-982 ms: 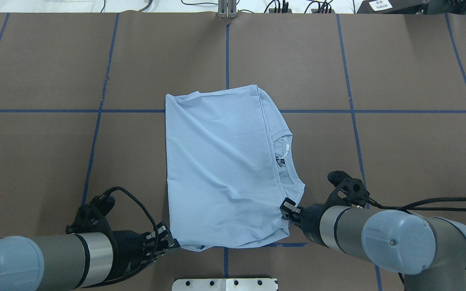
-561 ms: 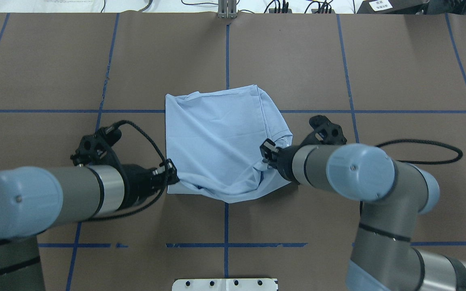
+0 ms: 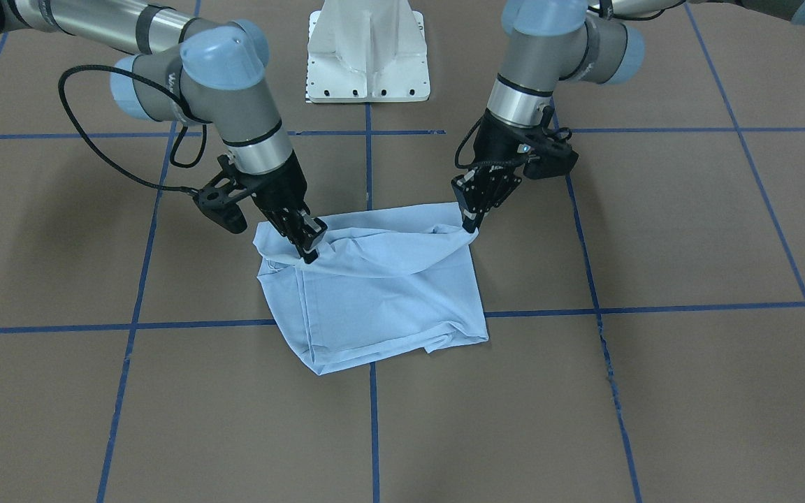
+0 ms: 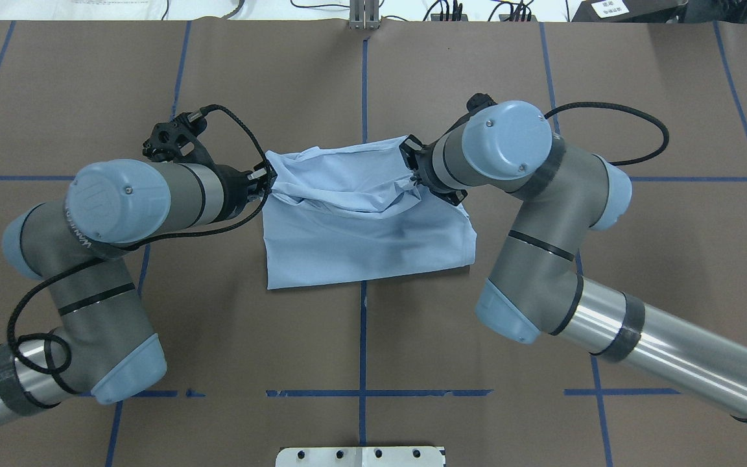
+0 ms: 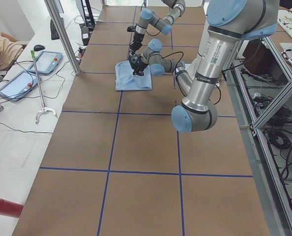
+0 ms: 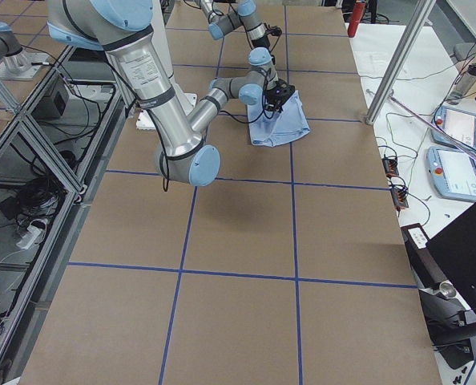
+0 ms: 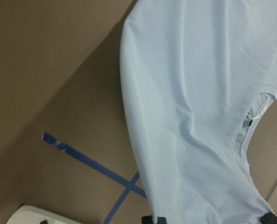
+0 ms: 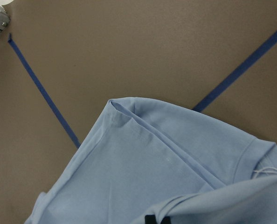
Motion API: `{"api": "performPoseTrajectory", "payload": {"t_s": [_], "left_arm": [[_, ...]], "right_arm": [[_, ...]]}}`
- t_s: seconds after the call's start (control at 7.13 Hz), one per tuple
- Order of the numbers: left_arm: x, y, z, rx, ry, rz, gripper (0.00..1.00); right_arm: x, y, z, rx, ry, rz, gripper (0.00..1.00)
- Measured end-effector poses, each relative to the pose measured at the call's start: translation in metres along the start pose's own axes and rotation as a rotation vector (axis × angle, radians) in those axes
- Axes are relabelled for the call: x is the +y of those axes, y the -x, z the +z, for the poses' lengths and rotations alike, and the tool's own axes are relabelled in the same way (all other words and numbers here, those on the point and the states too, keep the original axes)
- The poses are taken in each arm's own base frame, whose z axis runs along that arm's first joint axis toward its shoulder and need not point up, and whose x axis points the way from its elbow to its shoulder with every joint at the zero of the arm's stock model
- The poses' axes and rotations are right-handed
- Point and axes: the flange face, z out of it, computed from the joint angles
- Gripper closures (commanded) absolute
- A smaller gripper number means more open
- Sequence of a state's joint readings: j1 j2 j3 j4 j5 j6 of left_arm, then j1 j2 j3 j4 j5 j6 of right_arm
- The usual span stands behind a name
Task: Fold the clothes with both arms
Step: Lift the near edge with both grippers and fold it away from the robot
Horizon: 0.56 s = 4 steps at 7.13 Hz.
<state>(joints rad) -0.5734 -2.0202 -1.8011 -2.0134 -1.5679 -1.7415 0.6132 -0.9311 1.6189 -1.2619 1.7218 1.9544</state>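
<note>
The light blue T-shirt (image 4: 360,227) lies mid-table, its near edge lifted and doubled over toward its far edge. My left gripper (image 4: 268,181) is shut on one raised corner, on the right in the front view (image 3: 471,222). My right gripper (image 4: 412,170) is shut on the other corner (image 3: 308,251). Between them the held edge sags in loose folds. The left wrist view shows the hanging cloth (image 7: 199,93) with its white tag string (image 7: 259,109). Folded layers of the shirt (image 8: 152,177) fill the lower part of the right wrist view. The chest print is hidden.
Blue tape lines (image 4: 364,78) grid the brown table cover. The white pedestal base (image 3: 367,56) stands at the robot's edge. A metal post (image 4: 364,16) and cables sit at the far edge. Tablets (image 5: 43,56) lie on a side bench.
Both grippers have carried the shirt's near edge up and away from the robot, over the rest of it to near its far edge. The visible shirt is now about half as deep.
</note>
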Motion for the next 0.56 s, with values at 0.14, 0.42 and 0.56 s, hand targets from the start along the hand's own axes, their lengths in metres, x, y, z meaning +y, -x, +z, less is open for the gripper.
{"api": "performPoseTrajectory", "payload": {"t_s": [0.14, 0.42, 0.56], "left_arm": [[-0.011, 0.005, 0.018, -0.003, -0.016, 0.001, 0.96], [-0.052, 0.016, 0.087, -0.017, -0.069, 0.01, 0.02], [-0.089, 0.019, 0.129, -0.021, -0.111, 0.035, 0.0]], "right_arm": [[-0.007, 0.006, 0.019, 0.005, -0.007, 0.003, 1.0], [-0.048, 0.015, 0.074, 0.013, 0.007, -0.032, 0.0], [-0.079, 0.021, 0.106, 0.036, 0.002, -0.121, 0.0]]}}
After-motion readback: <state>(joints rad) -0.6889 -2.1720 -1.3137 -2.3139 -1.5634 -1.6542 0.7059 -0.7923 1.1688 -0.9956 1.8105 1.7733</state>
